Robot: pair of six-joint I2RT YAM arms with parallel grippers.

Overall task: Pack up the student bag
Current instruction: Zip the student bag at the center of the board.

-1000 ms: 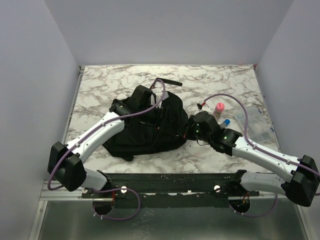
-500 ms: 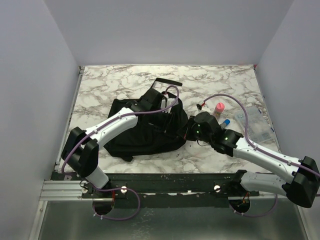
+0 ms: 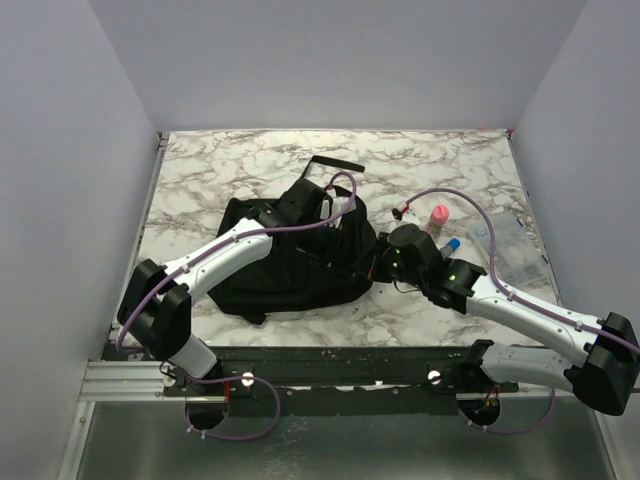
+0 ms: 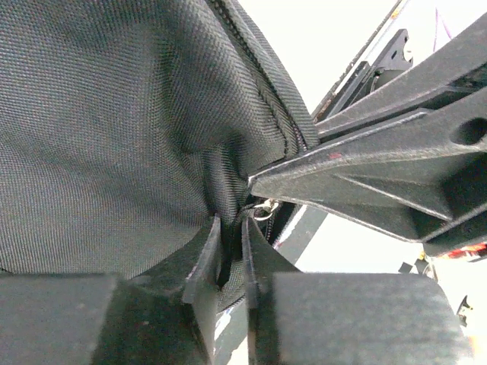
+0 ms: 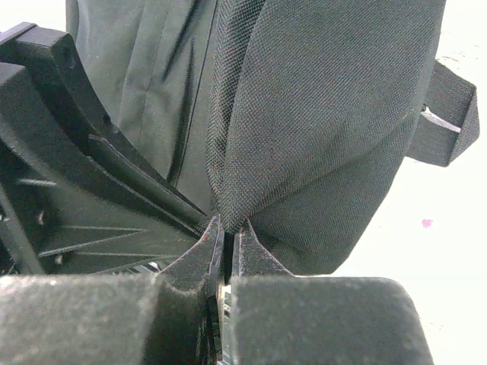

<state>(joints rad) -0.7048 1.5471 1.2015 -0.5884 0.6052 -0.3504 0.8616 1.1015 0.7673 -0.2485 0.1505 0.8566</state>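
The bag [image 3: 285, 265] lies slumped on the table [image 3: 200, 170], around its middle and nearer the left, with a strap [image 3: 335, 163] trailing off its far side. Packing looks to be at an early stage. To the right of the bag a clear packet [image 3: 505, 245], a blue-capped item [image 3: 451, 243] and, farther back, a pink bottle [image 3: 438, 214] lie loose on the table, and nothing can be seen inside the bag. Whether its mouth is open cannot be told. The step in hand seems to be taking hold of the fabric to spread the opening, so loading and closing are left to do. Both arms reach forward from the near edge and converge on the bag's right edge. The right arm runs low and leftward, and the right gripper [image 5: 226, 232] has its fingers pressed together on a fold of the fabric at the bag's right edge. The left arm stretches diagonally over the bag, and the left gripper [image 4: 230, 255] has its fingers nearly together, pinching a tuck of fabric beside the zip, close to the other gripper.
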